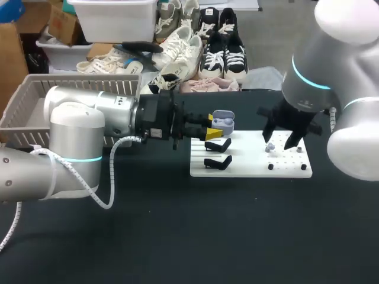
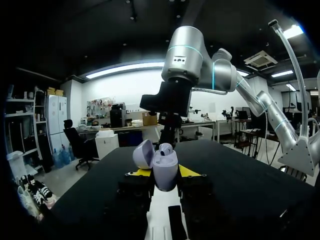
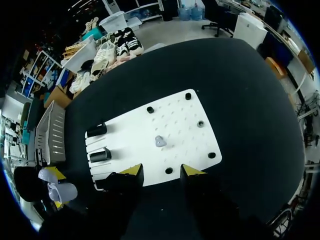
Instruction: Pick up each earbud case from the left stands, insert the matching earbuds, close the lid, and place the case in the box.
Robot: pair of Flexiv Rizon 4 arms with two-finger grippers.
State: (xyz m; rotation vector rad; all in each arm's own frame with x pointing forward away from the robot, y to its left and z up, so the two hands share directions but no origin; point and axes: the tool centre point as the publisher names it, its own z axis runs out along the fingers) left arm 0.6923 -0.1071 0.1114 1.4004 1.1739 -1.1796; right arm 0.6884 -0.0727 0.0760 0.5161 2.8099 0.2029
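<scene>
The left fingers (image 2: 142, 173) are closed partway onto a lavender plastic earbud case (image 2: 166, 171), one yellow tip on each side. The case stands upright with its rounded lid (image 2: 144, 154) swung open. It is held above the far left corner of a white pegboard (image 1: 249, 165) on the black counter (image 1: 177, 236).

The right fingers (image 3: 133, 170) are partly open and grip nothing, hanging over the pegboard. Ahead of them a small lavender earbud (image 3: 160, 141) lies on the pegboard. An upper black stand (image 3: 96, 131) and a lower black stand (image 3: 100, 154) sit along its left edge, and a grey mesh basket (image 1: 23, 106) is behind the left arm.
</scene>
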